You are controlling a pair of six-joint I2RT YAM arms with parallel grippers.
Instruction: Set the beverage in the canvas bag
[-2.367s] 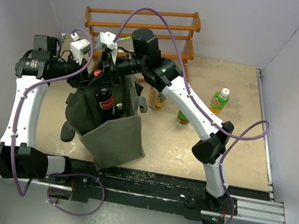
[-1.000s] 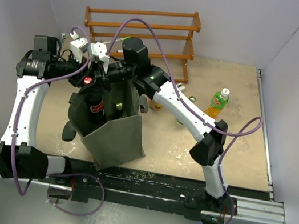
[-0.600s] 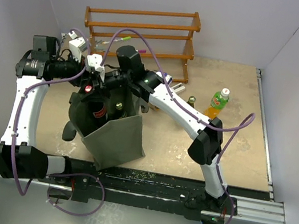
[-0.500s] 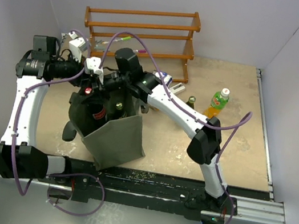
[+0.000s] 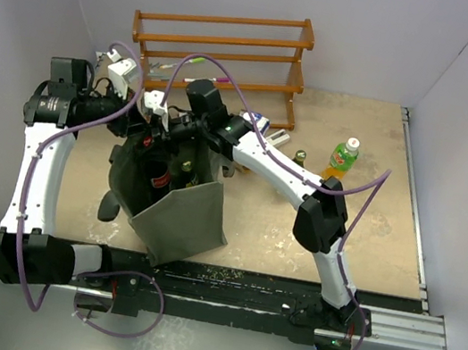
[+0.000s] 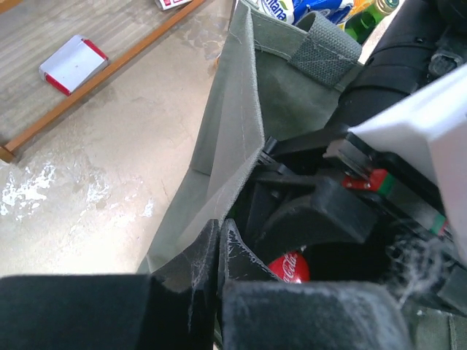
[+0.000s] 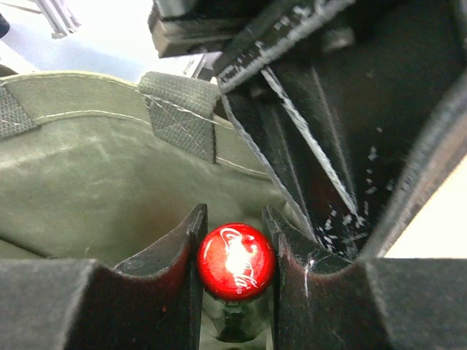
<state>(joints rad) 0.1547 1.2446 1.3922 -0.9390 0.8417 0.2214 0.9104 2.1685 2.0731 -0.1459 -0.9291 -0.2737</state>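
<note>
Lowered beverage point(image 7: 236, 261) inside canvas bag point(image 5: 181, 216), right tool point(image 7: 235, 237) gripping; left tool point(image 6: 220, 240) seemingly pinching it.

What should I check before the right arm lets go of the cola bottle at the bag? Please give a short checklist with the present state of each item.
1. The right gripper is shut on the red cap of the cola bottle: ok.
2. The left gripper pinches the rim of the canvas bag and the mouth is open: ok.
3. The bottle's body is inside the bag walls, by the top view: ok.
4. The bottle's base rests on the bag floor: cannot tell, it is hidden.
5. The bag stands and has not collapsed: ok.
</note>
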